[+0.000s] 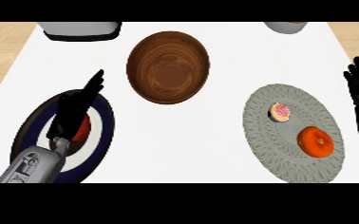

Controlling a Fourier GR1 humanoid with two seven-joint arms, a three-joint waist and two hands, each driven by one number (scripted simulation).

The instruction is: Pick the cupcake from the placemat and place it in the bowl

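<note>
A white counter [210, 137] holds a dark round plate [101, 123] at left, under the left hand [73, 111] with straight fingers. A wooden bowl [168, 67] sits centre, farther back. At right, the cupcake [280, 112] lies on the grey placemat [270, 137] beside an orange [316, 141]; the right hand [352, 83] rests spread at the edge.

I note the bowl [168, 67] as wood, brown with swirling grain and a slight sheen. The placemat [280, 99] reads as woven grey cloth, rough and matt. The cupcake [280, 112] carries smooth pink icing. The orange fruit [316, 142] beside it looks glossy. The counter [210, 142] is plain white, smooth and matt.
</note>
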